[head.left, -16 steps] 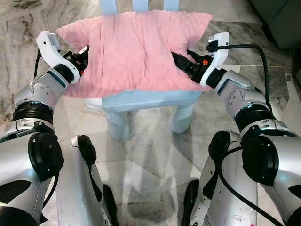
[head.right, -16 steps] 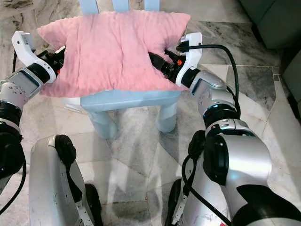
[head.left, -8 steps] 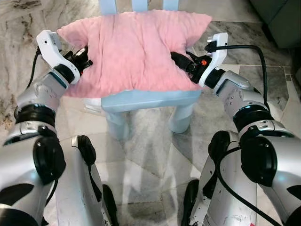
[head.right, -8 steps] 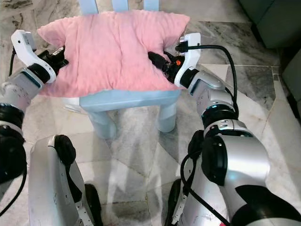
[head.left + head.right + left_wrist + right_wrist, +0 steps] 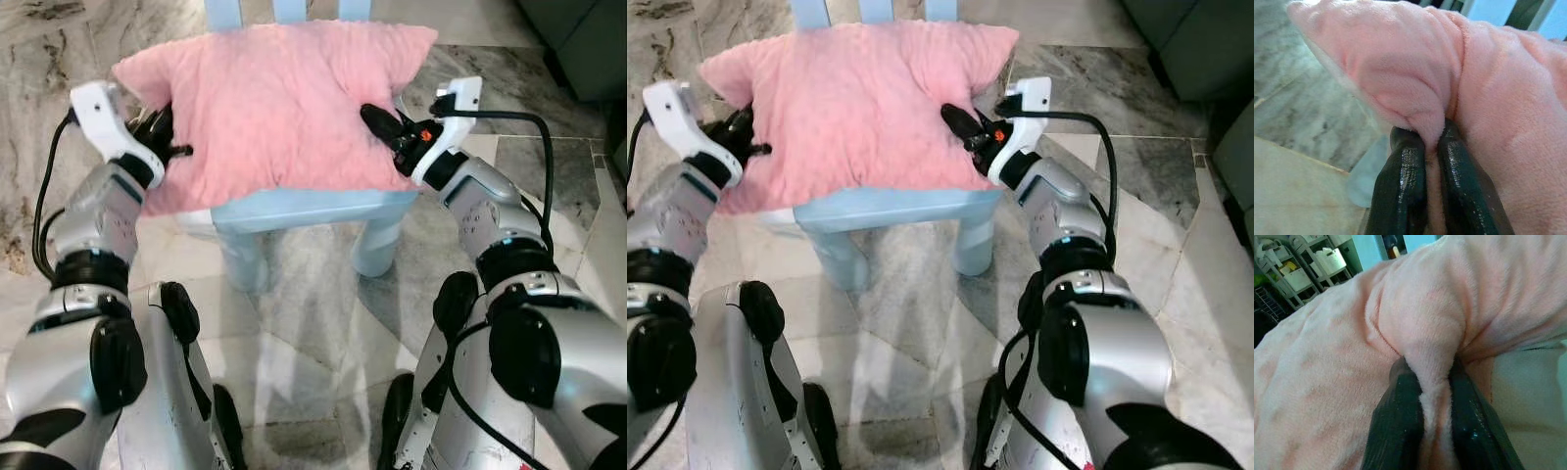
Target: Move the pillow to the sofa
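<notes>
A large pink plush pillow point(image 5: 269, 93) lies across the seat of a small light-blue chair point(image 5: 304, 209) in front of me. My left gripper point(image 5: 165, 135) is shut on a fold of the pillow's left edge; the left wrist view shows its two fingers point(image 5: 1405, 188) pinching pink fabric point(image 5: 1498, 98). My right gripper point(image 5: 377, 119) is shut on a fold at the pillow's right edge, and its fingers point(image 5: 1396, 431) squeeze a ridge of the pillow point(image 5: 1425, 333). The pillow's right side is slightly raised off the seat.
The chair stands on a grey marbled tile floor point(image 5: 323, 323). A dark grey sofa corner point(image 5: 588, 39) sits at the far right. My own legs and torso occupy the near floor. White storage shelves point(image 5: 1298, 269) stand in the background of the right wrist view.
Both arms have moved only slightly with the pillow's edges pinched. The pillow has bunched a little at both sides.
</notes>
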Robot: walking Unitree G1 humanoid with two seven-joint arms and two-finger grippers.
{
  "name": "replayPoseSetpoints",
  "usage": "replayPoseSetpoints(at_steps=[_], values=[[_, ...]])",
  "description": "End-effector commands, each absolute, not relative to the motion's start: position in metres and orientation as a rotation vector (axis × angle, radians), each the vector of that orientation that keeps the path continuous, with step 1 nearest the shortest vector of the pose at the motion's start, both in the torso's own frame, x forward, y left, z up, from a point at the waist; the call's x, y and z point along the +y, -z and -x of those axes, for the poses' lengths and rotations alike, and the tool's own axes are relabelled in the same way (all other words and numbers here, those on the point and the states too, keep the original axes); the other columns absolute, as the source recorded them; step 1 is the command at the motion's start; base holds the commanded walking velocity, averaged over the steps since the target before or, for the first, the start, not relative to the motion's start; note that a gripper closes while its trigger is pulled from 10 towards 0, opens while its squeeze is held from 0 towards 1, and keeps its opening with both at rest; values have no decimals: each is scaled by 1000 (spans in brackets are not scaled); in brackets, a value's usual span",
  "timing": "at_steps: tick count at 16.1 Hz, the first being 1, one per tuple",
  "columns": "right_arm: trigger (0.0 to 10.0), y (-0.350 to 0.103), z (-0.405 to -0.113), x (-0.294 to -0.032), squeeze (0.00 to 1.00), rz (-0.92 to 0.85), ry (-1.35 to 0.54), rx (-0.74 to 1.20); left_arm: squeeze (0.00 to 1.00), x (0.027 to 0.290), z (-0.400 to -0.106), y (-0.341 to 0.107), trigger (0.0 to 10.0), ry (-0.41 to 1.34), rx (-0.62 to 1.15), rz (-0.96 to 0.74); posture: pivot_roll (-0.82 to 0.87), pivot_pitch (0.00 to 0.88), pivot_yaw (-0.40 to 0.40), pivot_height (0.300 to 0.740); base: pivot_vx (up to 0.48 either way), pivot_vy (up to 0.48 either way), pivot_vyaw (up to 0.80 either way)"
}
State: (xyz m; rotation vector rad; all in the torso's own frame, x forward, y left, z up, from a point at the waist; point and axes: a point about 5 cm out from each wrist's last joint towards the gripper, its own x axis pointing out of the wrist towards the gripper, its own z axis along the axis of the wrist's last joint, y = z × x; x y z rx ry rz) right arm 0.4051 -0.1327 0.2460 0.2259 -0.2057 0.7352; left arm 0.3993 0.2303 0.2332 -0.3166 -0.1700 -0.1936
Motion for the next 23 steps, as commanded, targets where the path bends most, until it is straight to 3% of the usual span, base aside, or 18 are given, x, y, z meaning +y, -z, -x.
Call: replayPoseSetpoints(at_steps=[1,6,8,13,16,18,19,20,21,22,23], values=[[0,-238,-400,-130,0,-239,-738,-206,0,235,-393,-223,0,157,-183,291,-73,231,14,306,0,0,0],[0,-217,-380,-137,0,-247,-652,-255,0,232,-384,-203,0,101,-218,273,-107,104,17,306,0,0,0],[0,-192,-365,-146,0,-266,-514,-248,0,213,-378,-184,0,121,-204,277,-130,0,24,306,0,0,0],[0,-179,-351,-146,0,-235,-397,-247,0,182,-374,-170,0,134,-203,296,-139,0,34,306,0,0,0],[0,-173,-338,-149,0,-183,-313,-250,0,180,-358,-140,0,131,-118,278,-155,0,51,306,0,0,0],[8275,-155,-327,-150,0,-101,-254,-202,0,182,-342,-109,0,138,-37,227,-158,0,56,306,0,0,0],[7765,-147,-323,-150,0,-46,-238,-180,0,184,-338,-99,0,122,1,217,-150,0,56,306,0,0,0],[10000,-134,-321,-151,0,-19,-211,-123,0,187,-335,-87,3059,71,55,224,-146,0,58,306,0,0,0],[10000,-130,-319,-151,0,-6,-184,-100,0,184,-333,-85,7176,73,62,211,-147,0,64,306,0,0,0],[10000,-131,-318,-150,0,-7,-183,-108,0,181,-332,-86,8980,82,61,205,-146,0,63,306,0,0,0],[10000,-134,-318,-150,0,-10,-174,-124,0,179,-334,-88,10000,94,63,200,-149,0,68,306,0,0,0]])
